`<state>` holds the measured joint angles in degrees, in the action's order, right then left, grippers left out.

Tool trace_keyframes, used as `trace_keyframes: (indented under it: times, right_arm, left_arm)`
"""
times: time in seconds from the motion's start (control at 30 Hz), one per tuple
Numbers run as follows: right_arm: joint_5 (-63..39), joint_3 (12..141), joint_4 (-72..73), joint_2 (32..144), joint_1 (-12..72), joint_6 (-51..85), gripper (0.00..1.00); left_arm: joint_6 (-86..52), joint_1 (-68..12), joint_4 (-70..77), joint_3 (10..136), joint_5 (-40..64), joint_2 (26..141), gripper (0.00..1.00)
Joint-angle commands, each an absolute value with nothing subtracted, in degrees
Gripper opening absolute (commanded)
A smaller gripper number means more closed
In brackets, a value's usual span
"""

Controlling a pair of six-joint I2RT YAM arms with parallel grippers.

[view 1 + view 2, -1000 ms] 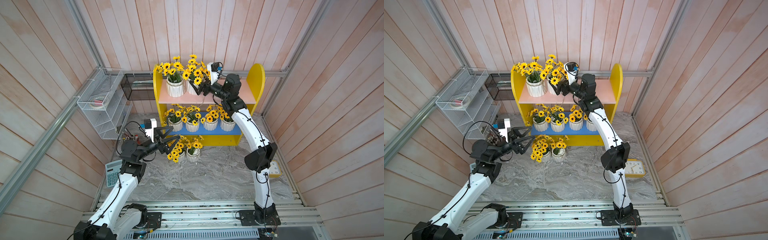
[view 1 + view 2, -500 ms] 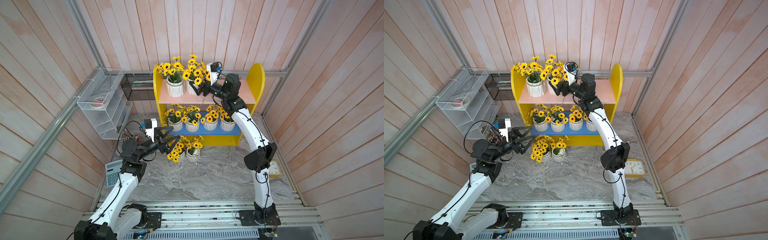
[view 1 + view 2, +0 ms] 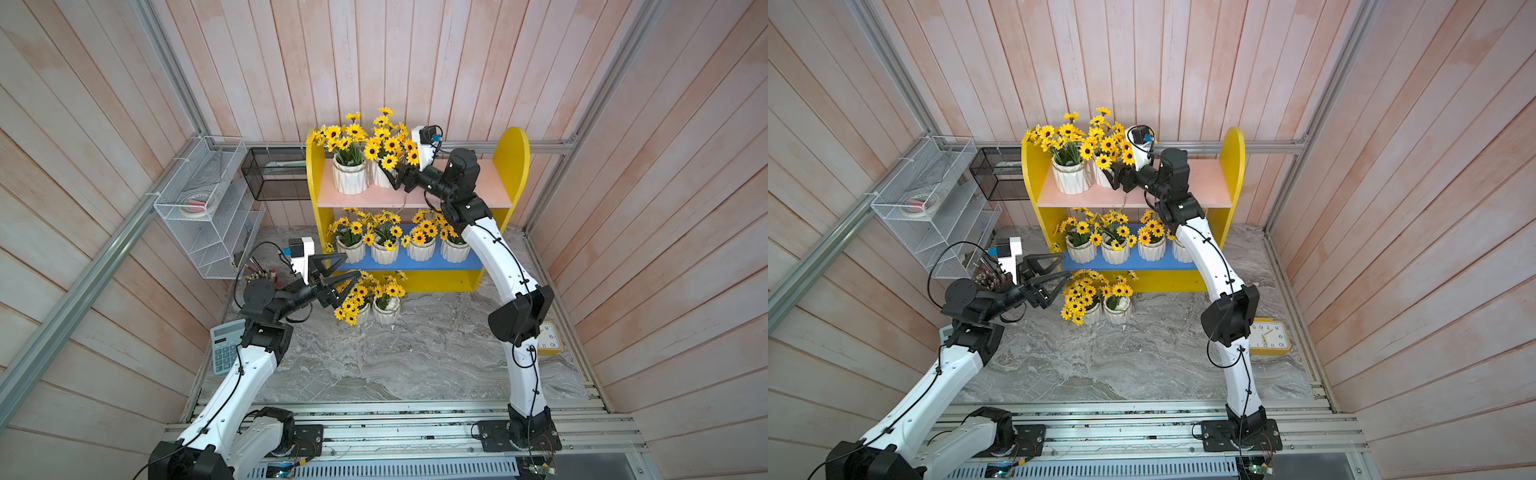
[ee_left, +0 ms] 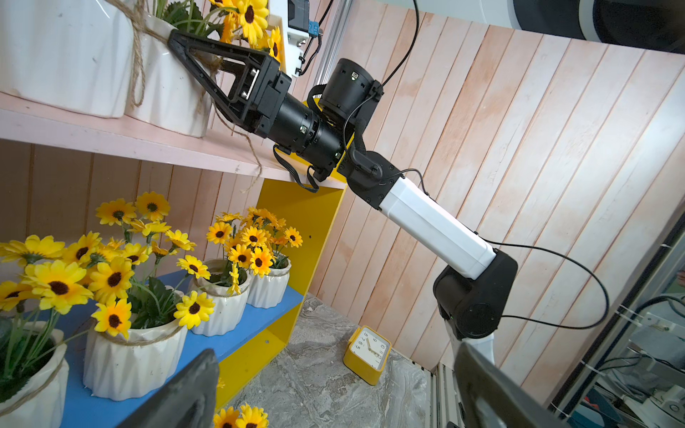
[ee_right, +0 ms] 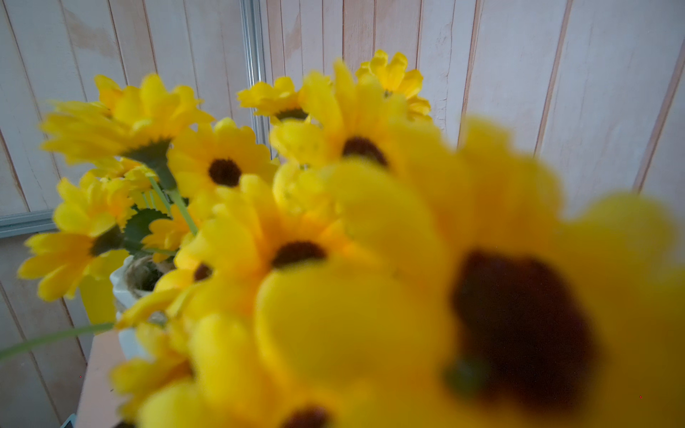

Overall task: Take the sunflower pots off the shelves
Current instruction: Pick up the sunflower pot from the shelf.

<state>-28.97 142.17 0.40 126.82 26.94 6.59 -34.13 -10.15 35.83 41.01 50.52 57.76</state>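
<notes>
On the stone floor [image 3: 415, 357] two sunflower pots [image 3: 386, 309] are down, six wait on the shelves [image 3: 515, 153]; left gripper [image 3: 352, 264] spread wide, right gripper [image 3: 397, 173] around a top pot [image 3: 379, 178], grip not clear.

1. Left arm [image 3: 245, 374] rises from its base with the elbow bent and the forearm roughly level, reaching forward.
2. Left hand [image 3: 352, 266] is spread wide, and both triangular fingers show in both top views.
3. Right arm [image 3: 498, 266] stretches up and forward, with the wrist folded toward the robot's left.
4. Right hand [image 3: 395, 178] shows one finger [image 4: 207, 52] in the left wrist view. The other is hidden, so the gap cannot be read.
</notes>
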Motion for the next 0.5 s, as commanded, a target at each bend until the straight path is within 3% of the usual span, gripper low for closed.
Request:
trace_keyframes:
  times: [0.0,0.1,0.43,0.47]
  right_arm:
    - [-29.02,139.34,-3.09,125.85,27.33,5.54,0.60]
    - [-27.30,137.33,-2.12,123.90,27.23,5.39,0.55]
    - [-26.23,125.89,-0.69,115.17,25.49,3.61,0.56]
    - [-27.23,125.44,-0.80,114.89,25.49,3.11,0.52]
  left_arm:
    - [-34.01,-9.84,36.43,40.89,50.79,57.71,1.00]
    - [-34.10,-9.87,36.47,40.91,50.80,57.74,1.00]
    - [-34.36,-9.86,36.91,40.78,50.80,58.06,1.00]
    - [-34.45,-9.84,37.00,40.78,50.75,58.01,1.00]
